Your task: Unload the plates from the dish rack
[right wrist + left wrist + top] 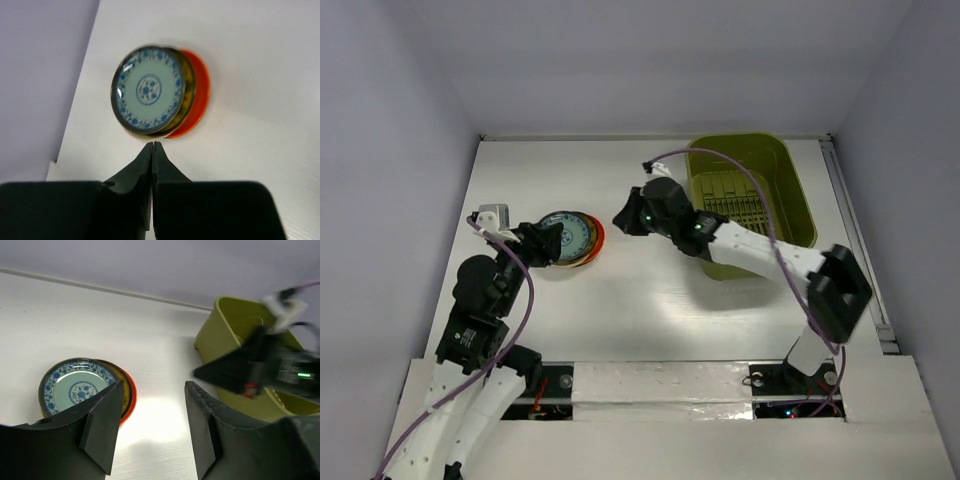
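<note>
Our left gripper (pixel 153 390) fills the near view, both fingers (pixel 105 425) spread apart with nothing between them, hanging just beside the plates (pixel 80 390). We count 4 in that stack on the white table (pixel 650 300): a blue patterned plate (pixel 147 90) on top, a yellowish plate (pixel 187 85) under it, a cream plate below those, and an orange-red plate (pixel 200 100) lowest. Our right gripper (pixel 152 146) is pinched tight on nothing, above the table between the stack and the dish rack (pixel 802 205). That green tub sits at the far right corner, near the pale grey walls (pixel 620 60) enclosing the table on 3 sides.
</note>
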{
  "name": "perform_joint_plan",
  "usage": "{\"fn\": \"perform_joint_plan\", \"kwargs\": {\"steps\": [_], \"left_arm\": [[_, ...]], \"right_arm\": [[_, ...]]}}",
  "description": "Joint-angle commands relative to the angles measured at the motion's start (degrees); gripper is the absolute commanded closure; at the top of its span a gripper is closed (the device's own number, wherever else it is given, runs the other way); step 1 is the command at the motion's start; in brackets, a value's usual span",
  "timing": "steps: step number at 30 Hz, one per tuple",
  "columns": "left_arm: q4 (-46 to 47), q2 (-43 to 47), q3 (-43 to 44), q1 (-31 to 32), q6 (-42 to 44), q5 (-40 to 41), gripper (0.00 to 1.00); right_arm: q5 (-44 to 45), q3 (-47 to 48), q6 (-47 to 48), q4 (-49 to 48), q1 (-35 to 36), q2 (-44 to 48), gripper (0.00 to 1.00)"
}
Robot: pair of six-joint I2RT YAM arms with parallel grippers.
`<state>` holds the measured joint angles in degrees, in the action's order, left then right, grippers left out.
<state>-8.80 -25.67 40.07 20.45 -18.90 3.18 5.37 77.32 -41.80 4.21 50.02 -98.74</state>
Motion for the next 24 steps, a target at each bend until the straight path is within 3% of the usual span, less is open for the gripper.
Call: {"fn": "perform_joint_plan", "kwargs": {"steps": [1,3,4,6,7,9,10,11,12,13,16,24], "left_arm": [[3.35,-0.96,-0.17,-0.67,0.53,-0.63,0.51],[3.52,-1.05,-0.17,-1.19,0.53,-1.07,0.50],[3.87,-1.05,-0.17,-1.20,0.53,-1.42,0.50],[4.14,-1.22,-0.08,-1.81,0.61,-2.39,0.46],[4.66,-1.31,-0.17,-1.81,0.79,-2.56,0.42],[5.02,-1.66,-0.17,-2.34,0.79,-2.92,0.39],[5.37,-1.75,-0.17,-2.34,0.88,-2.92,0.38],[5.54,-1.84,-0.09,-2.34,0.79,-4.13,0.35],[5.72,-2.01,0.00,-2.34,0.88,-4.76,0.33],[5.72,-2.01,0.18,-2.86,0.88,-4.76,0.32],[6.16,-1.84,1.49,-2.87,0.79,-4.76,0.28],[10.11,-4.38,5.54,-2.87,-1.31,-8.71,0.28]], "right_arm": [[13.31,-7.06,5.76,-6.71,0.61,15.73,1.00],[17.03,-15.56,8.39,-11.39,0.61,24.08,1.00],[21.31,-17.53,9.53,-13.42,0.61,31.86,1.00],[25.55,-20.18,13.30,-13.26,0.61,38.68,1.00],[30.62,-22.19,14.46,-12.39,0.61,44.63,0.94],[36.70,-23.52,16.39,-10.90,0.61,50.02,0.74],[44.39,-24.05,16.40,-8.89,0.61,52.57,0.59],[47.69,-25.19,16.75,-8.34,0.61,55.12,0.23],[50.59,-25.72,17.36,-8.16,0.61,59.50,0.06],[55.58,-26.25,18.59,-7.64,0.61,61.54,0.00],[60.71,-27.22,21.40,-6.85,0.61,67.52,0.00],[61.17,-29.68,22.73,-5.70,0.61,74.39,0.00]]}}
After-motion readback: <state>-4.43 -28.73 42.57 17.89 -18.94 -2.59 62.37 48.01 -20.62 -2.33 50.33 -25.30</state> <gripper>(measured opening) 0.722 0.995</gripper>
